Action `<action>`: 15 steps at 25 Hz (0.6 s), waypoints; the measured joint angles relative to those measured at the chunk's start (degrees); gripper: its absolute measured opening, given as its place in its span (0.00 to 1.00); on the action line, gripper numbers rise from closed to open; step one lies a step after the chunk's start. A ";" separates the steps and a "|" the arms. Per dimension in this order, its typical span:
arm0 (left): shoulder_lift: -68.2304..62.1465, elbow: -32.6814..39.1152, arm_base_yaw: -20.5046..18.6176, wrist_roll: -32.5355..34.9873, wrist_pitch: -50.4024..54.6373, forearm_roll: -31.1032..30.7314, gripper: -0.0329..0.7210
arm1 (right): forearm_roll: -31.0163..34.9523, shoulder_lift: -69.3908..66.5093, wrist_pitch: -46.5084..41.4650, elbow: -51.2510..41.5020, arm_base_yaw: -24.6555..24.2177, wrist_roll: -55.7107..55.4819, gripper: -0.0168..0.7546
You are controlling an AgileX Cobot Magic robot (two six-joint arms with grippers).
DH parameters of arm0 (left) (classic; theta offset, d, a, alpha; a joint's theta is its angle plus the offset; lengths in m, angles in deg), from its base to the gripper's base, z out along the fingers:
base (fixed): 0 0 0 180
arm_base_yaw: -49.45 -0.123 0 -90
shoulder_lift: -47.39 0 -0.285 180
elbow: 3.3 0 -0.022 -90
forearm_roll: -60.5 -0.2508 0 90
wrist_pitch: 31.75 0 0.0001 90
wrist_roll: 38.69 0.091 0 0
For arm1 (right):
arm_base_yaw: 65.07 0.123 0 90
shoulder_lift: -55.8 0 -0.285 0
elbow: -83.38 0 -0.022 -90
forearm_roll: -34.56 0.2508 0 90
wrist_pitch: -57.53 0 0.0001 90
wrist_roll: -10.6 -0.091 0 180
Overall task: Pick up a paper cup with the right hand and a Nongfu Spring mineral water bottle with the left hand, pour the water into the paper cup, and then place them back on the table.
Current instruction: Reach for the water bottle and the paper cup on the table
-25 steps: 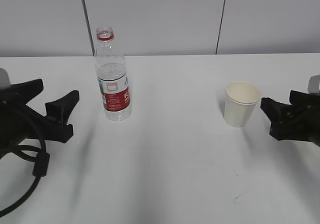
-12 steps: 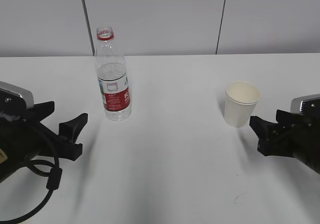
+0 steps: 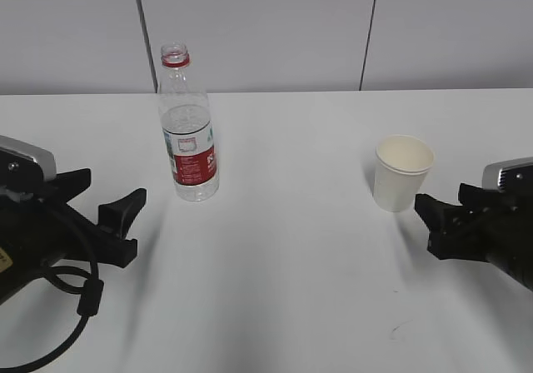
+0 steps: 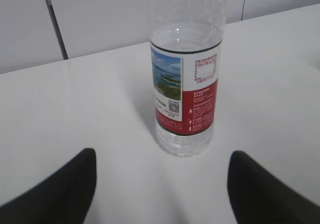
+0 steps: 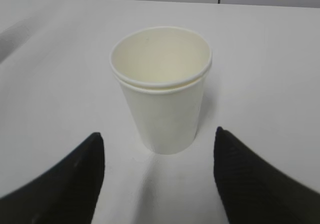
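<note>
The Nongfu Spring mineral water bottle point(image 3: 188, 131) stands upright and capless on the table point(image 3: 291, 248), back left, with water point(image 4: 184, 36) up to just above its red-and-white label. The paper cup point(image 3: 402, 173) stands upright on the right and looks empty. My left gripper point(image 3: 117, 186) is open, low over the table, in front and left of the bottle and apart from it. In the left wrist view the bottle point(image 4: 185, 89) stands ahead between the open jaws point(image 4: 161, 166). My right gripper point(image 3: 439, 196) is open just right of the cup. In the right wrist view the cup point(image 5: 162, 94) stands just ahead of the open jaws point(image 5: 158, 160).
A grey panelled wall point(image 3: 266, 23) runs along the table's far edge. A looping black cable point(image 3: 71, 298) hangs from the left arm at the front left. A small dark speck point(image 3: 398, 330) marks the table at the front right.
Since a second ago both grippers have moved down toward the table. Over the last half second both barely move.
</note>
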State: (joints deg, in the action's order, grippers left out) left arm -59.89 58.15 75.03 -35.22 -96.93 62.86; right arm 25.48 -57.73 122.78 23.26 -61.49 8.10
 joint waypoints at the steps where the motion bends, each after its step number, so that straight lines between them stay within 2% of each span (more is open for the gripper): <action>1: 0.00 0.00 0.00 0.00 0.00 0.00 0.71 | 0.00 -0.09 0.11 0.12 0.00 0.00 0.69; 7: 0.00 0.00 0.00 0.00 0.00 0.00 0.71 | 0.00 -0.64 0.11 0.72 0.00 0.00 0.84; 15: 0.00 0.00 0.00 0.00 0.00 0.00 0.71 | 0.48 -8.13 0.23 6.08 0.00 0.00 0.86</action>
State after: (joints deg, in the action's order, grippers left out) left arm -59.89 58.15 75.03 -35.22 -96.93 62.86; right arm 25.96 -65.86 123.01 29.34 -61.49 8.10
